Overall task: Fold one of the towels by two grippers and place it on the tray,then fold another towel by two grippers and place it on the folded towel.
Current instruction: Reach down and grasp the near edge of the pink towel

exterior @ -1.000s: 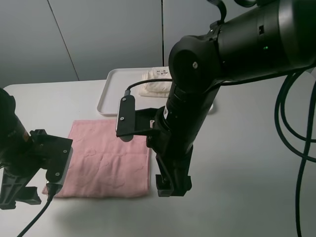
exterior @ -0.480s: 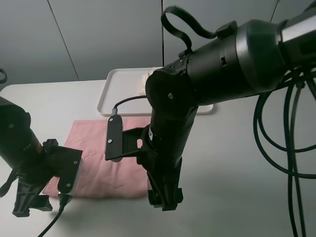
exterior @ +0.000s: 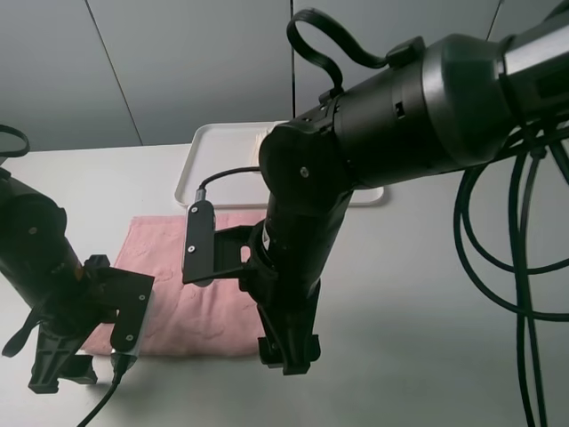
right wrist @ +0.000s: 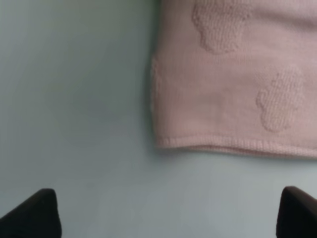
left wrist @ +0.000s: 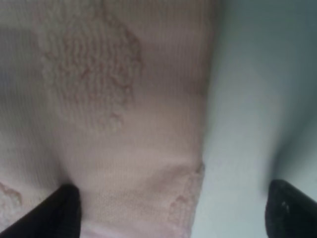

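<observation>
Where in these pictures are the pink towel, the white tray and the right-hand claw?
Pink towel [exterior: 218,316]: high view, bare cloth on its near half.
Tray [exterior: 213,160]: high view, bare floor at its left end.
Right gripper [exterior: 289,356]: high view, between its fingertips, by the towel's near corner.

The right arm [exterior: 427,107] consists of thick, matte-black cylindrical housings. Its rounded elbow housing [exterior: 307,173] carries a small bright screw. Below-left of the elbow housing, a flat black rectangular camera module [exterior: 200,242] sits on an angled bracket, fed by a thin black cable. Above the elbow housing is a black cable loop [exterior: 311,40]; right of it run thick black cables [exterior: 516,249]. The left arm [exterior: 36,258], well left of the elbow housing, is equally black, with a screw-dotted bracket plate [exterior: 133,307]. The right gripper [exterior: 286,351] and left gripper [exterior: 58,372] have blunt black fingertips [right wrist: 37,215].
</observation>
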Available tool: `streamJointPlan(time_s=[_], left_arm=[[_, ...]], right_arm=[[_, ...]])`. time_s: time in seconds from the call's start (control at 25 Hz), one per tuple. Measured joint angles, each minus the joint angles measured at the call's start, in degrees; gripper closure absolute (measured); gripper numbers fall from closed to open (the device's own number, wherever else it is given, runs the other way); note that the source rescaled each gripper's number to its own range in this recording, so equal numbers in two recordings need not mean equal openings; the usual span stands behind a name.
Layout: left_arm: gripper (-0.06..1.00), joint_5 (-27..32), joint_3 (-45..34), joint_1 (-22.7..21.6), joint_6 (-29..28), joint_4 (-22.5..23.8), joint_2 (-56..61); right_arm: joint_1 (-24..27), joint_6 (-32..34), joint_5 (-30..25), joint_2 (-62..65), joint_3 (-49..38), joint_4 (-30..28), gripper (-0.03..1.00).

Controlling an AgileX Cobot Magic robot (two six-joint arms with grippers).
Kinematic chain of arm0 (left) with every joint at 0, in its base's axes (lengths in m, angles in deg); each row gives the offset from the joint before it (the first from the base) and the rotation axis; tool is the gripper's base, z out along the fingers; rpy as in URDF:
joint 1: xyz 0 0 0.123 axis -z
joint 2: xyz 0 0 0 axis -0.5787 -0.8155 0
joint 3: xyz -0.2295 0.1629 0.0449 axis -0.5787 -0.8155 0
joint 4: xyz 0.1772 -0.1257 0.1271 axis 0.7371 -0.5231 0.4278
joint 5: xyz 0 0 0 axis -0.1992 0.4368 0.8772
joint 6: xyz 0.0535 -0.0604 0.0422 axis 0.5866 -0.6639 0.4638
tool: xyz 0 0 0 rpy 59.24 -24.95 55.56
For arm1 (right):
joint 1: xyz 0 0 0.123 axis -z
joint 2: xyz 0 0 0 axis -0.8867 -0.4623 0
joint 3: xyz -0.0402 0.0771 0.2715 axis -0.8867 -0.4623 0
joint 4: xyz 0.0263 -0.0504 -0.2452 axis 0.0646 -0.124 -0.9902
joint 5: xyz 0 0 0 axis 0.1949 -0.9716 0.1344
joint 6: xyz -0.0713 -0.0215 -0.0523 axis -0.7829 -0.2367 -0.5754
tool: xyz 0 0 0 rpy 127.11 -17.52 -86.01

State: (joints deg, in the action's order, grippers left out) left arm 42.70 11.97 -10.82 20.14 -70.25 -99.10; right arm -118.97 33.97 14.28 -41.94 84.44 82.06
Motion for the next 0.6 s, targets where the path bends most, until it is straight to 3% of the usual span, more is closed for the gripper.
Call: streamJointPlan(time_s=[0.16, 0.44, 0.6], left_arm=[[-0.03, -0.10, 0.00, 0.00, 0.00, 0.21, 1.91], [-0.03, 2.46, 0.00, 0.00, -4.19, 6.34, 3.25], [-0.03, 2.58, 0.00, 0.00, -5.19, 7.05, 3.25]], right_arm=[[0.00, 0.00, 0.41, 0.00, 0.00, 0.00, 0.03], [0.00, 0.00, 0.56, 0.00, 0.00, -0.10, 0.03], [0.00, 0.00, 0.61, 0.00, 0.00, -0.10, 0.03]])
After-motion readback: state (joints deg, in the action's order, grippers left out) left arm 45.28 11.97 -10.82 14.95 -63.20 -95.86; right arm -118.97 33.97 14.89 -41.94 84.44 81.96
